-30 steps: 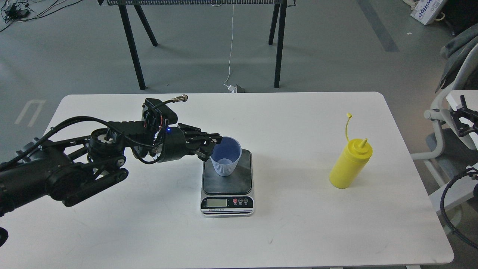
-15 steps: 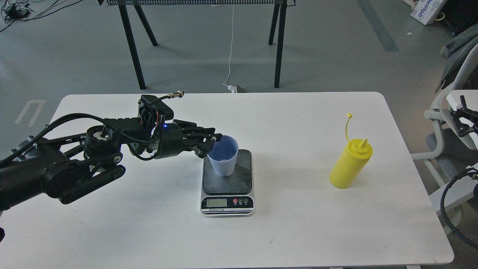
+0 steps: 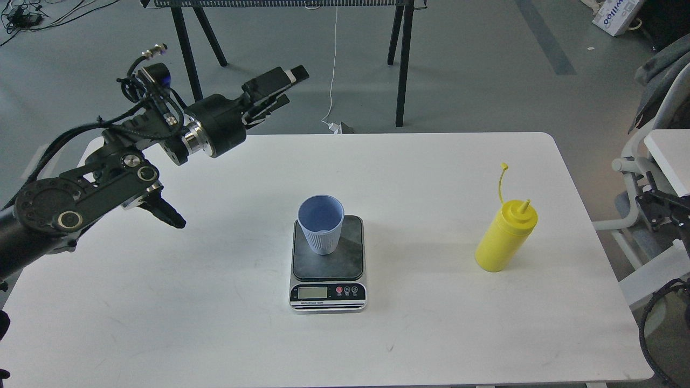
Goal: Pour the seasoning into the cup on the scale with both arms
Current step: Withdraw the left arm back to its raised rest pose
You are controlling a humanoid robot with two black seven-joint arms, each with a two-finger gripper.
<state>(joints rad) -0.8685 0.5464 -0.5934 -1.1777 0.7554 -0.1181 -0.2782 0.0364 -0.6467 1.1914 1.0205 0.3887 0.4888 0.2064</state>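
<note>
The light-blue cup stands upright and empty on the dark platform of the scale, toward its back left corner. The yellow seasoning bottle stands alone on the table's right side, its cap hanging open on its strap. My left gripper is open and empty, raised high over the table's far left edge, well away from the cup. A dark part of my right arm shows at the right edge, off the table; its fingers cannot be made out.
The white table carries only the scale, cup and bottle. A black-legged stand is beyond the far edge. A white chair frame is at the right, with a black cable below it.
My left gripper let go of the cup, pulled back left and rose high above the table's far edge. The cup stays on the scale. The dark part at the right edge moved lower.
</note>
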